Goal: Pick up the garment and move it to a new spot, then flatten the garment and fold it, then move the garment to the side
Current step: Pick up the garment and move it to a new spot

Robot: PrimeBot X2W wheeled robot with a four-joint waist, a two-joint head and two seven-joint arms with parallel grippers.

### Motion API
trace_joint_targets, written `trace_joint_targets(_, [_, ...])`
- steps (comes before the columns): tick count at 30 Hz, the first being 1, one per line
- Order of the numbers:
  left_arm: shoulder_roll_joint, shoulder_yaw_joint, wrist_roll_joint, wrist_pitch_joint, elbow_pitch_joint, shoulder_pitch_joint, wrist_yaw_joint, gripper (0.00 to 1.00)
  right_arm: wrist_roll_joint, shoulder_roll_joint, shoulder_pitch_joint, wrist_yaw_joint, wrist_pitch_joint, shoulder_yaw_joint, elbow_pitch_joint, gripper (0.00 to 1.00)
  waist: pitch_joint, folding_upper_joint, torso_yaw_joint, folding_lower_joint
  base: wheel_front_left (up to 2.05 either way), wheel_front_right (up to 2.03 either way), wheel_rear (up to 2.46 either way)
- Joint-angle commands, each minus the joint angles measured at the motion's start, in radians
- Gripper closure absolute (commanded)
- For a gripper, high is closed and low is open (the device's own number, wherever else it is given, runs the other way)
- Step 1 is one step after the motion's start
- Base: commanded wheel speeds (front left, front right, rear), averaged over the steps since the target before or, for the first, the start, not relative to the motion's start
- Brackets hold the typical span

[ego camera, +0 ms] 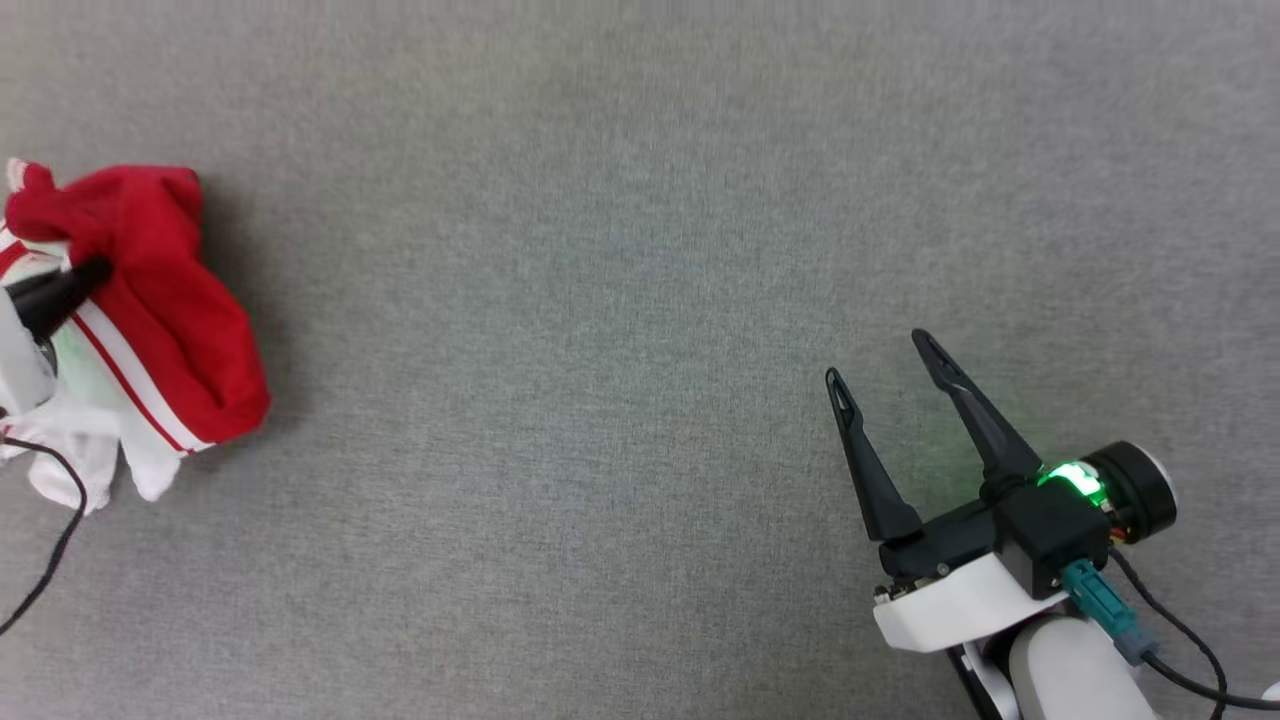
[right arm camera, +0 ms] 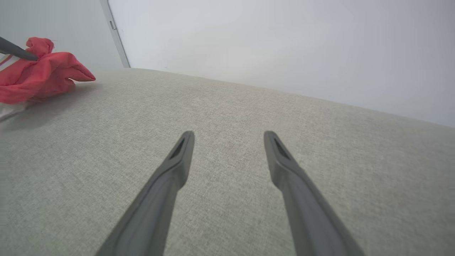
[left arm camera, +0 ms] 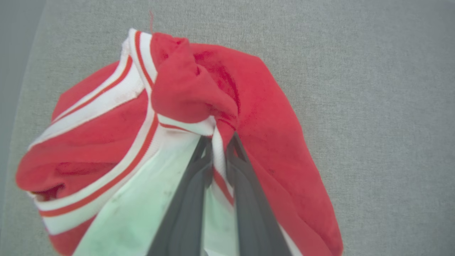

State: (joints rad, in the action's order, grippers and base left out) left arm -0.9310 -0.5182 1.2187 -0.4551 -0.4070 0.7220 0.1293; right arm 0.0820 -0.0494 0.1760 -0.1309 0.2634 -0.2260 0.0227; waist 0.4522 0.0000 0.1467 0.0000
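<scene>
1. Nearest, lower right: the right gripper (ego camera: 875, 355) sits on a pale forearm angled up-left. Its two long dark fingers are spread wide above the grey woven cloth surface (ego camera: 620, 250), with nothing between them.
2. Left edge: the left gripper (left arm camera: 219, 139) has its fingers pinched on a white striped fold.
3. Far left: the crumpled red jersey garment (ego camera: 170, 300) with white striped trim is bunched, well apart from the right gripper. It appears to rest on the surface.

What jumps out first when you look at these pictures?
The bright red and white garment, crumpled at the far left of the grey surface, grabs the eye first. The left gripper pinches a fold of its striped trim. The right gripper hovers open at the lower right.
</scene>
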Motion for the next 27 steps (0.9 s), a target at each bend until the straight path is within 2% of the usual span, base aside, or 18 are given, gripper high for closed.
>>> trace_joint_targets(1, [-0.021,0.002,0.008,0.022,0.026,0.0,0.001,1.0,-0.014,-0.002,-0.017,0.0,0.002,-0.001,0.006,0.0,-0.071,0.0,-0.009,0.0,0.0,0.0,0.0])
trace_joint_targets(8, [-0.102,-0.012,0.008,0.079,0.171,-0.018,0.0,1.0,-0.054,-0.001,-0.057,0.0,0.002,0.011,0.022,0.0,-0.203,0.0,-0.037,0.0,0.0,0.0,0.0])
trace_joint_targets(13, [-0.119,-0.017,-0.02,0.131,0.271,-0.026,0.0,1.0,-0.077,-0.001,-0.082,0.0,0.002,0.027,0.022,0.0,-0.274,0.0,-0.074,0.0,0.0,0.0,0.0])
trace_joint_targets(16, [-0.1,-0.013,-0.044,0.168,0.333,-0.021,-0.014,1.0,-0.088,-0.001,-0.095,0.0,0.002,0.041,0.02,0.0,-0.302,0.0,-0.097,0.0,0.0,0.0,0.0])
trace_joint_targets(21, [-0.054,-0.014,-0.094,0.22,0.438,0.004,-0.068,1.0,-0.097,-0.001,-0.105,0.0,0.002,0.053,0.014,0.0,-0.331,0.0,-0.149,0.0,0.0,0.0,0.0])
trace_joint_targets(27, [0.057,-0.044,-0.181,0.266,0.506,0.06,-0.161,1.0,-0.101,-0.001,-0.112,0.0,0.002,0.075,0.005,0.0,-0.335,0.0,-0.213,0.0,0.0,0.0,0.0])
